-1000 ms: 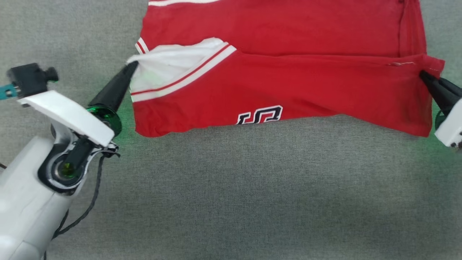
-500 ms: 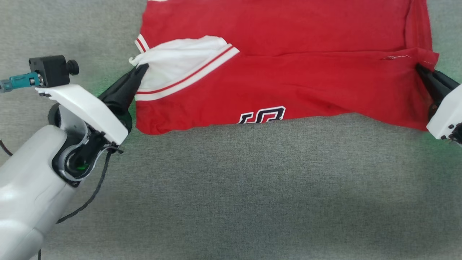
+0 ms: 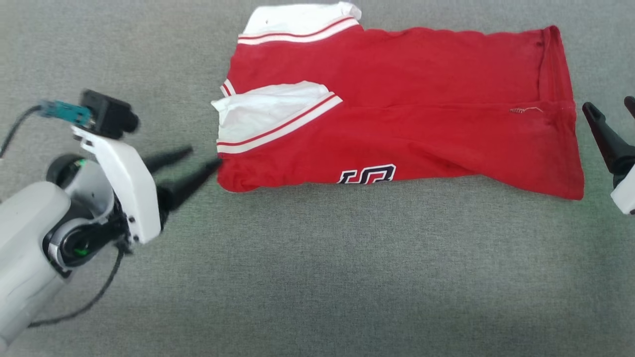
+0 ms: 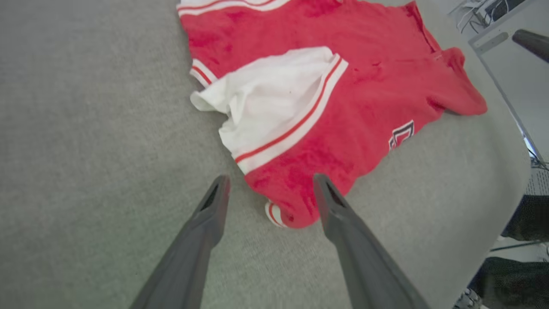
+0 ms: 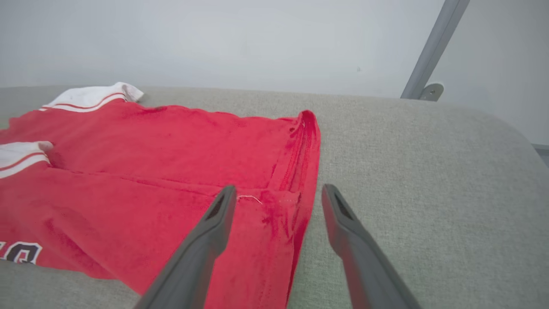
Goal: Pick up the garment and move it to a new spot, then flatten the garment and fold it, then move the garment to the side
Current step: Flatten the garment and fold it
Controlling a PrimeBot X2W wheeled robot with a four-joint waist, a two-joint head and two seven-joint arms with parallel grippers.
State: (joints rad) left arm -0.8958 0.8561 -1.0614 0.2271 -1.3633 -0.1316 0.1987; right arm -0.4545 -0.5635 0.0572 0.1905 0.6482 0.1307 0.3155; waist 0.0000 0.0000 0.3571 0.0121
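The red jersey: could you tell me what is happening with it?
A two-armed robot is part-way through folding the garment. It lies on the grey surface, folded over with a white sleeve on top. The left gripper at the sleeve end and the right gripper at the hem end are both open; neither holds it.

Grey felt-covered table point(image 3: 317, 277) with rounded edge, plain pale wall point(image 5: 214, 38), slanted grey metal post point(image 5: 433, 47)

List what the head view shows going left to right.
Left arm's wrist camera → left gripper, open → garment, and across it: white sleeve → black lettering → red hem → right gripper, open.
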